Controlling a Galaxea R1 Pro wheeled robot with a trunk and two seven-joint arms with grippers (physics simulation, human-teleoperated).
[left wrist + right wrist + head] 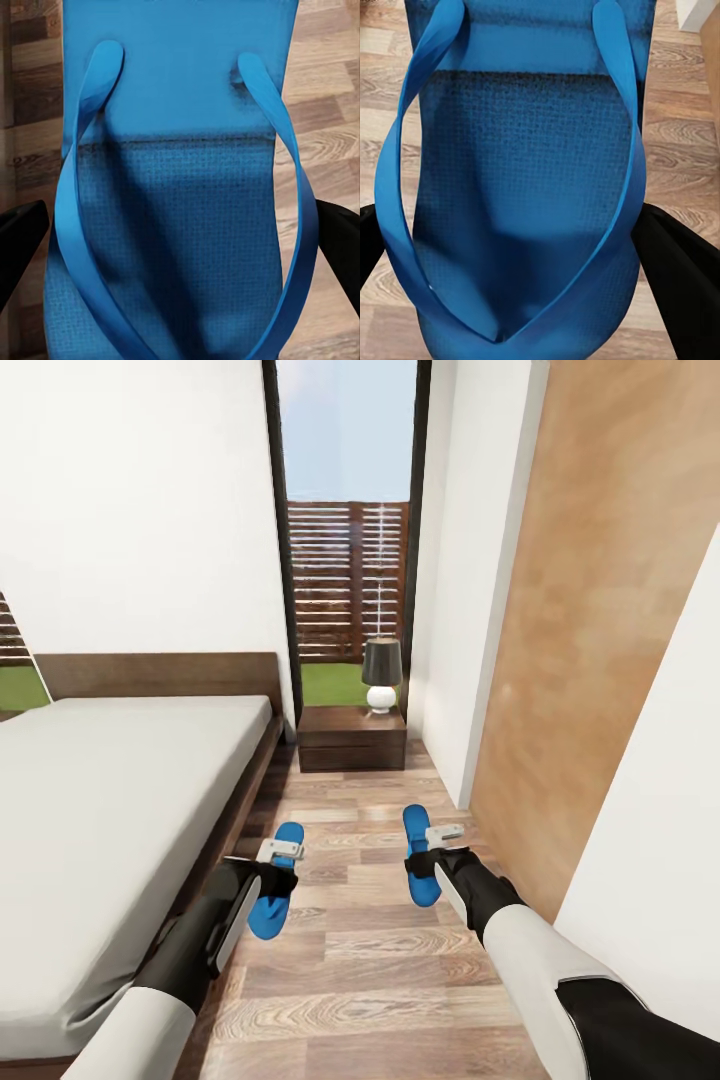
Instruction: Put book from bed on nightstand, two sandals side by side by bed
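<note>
White-walled bedroom (130,510) with wood-plank floor (370,970); tall dark-framed window (348,510) straight ahead, brown slatted fence and grass beyond. To the left, the bed (110,810), pale-grey mattress on a dark wooden frame with a low headboard. At the far end of the aisle, just right of the headboard, the nightstand (352,738), carrying a small lamp (381,674) with dark shade and white round base. A wood-panelled wall section (600,620) on the right.

Above the aisle floor, one blue sandal in each gripper. Left sandal (275,885) (180,187) close beside the bed frame, held by the left gripper (270,870) (180,247), black fingers (19,240) against the outer sides of the strap, jaws pinching it. Right sandal (420,855) (525,187) further right, well apart from the first, held by the right gripper (440,855) (510,255), black fingers (675,277) likewise clamped on either side of the strap. Both sandals strap side up, toes pointing away from the nightstand. No telling whether either sole touches the planks.
</note>
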